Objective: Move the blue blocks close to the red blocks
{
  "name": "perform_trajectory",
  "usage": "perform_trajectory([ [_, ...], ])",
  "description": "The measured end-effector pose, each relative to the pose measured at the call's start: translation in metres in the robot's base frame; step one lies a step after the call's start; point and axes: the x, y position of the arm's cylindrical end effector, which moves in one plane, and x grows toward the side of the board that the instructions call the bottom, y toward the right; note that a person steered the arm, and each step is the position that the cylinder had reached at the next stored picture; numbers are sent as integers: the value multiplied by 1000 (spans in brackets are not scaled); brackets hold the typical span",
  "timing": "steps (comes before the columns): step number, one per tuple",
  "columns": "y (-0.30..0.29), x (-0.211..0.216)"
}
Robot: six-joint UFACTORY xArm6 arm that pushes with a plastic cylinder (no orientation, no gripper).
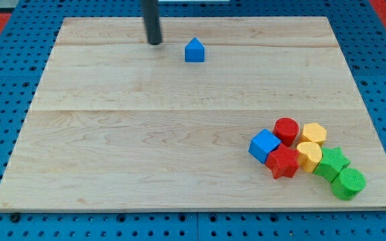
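The rod's tip (155, 43) rests on the wooden tabletop (112, 134) near the view's top, just left of the blue house-shaped block (194, 51) and not touching it; there is no hand on this arm, so nothing is held. Well apart, at the lower right, the blue cube (265, 145) touches the red star (283, 163) and sits beside the red cylinder (287, 130), with yellow (309, 155) and green blocks (340, 174) crowded alongside.

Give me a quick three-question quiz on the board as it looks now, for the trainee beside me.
1. True or false: my tip touches the blue house-shaped block.
2. Which blocks does the blue cube touch?
3. How many blue blocks are away from the red ones?

Key:
1. False; it sits just to the view's left, apart.
2. The red cylinder and red star.
3. One.
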Motion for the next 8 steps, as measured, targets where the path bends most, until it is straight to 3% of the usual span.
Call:
perform_trajectory([
  [1, 76, 102],
  [2, 92, 183],
  [3, 15, 145],
  [4, 52, 74],
  [5, 133, 47],
  [6, 152, 96],
  [8, 124, 181],
])
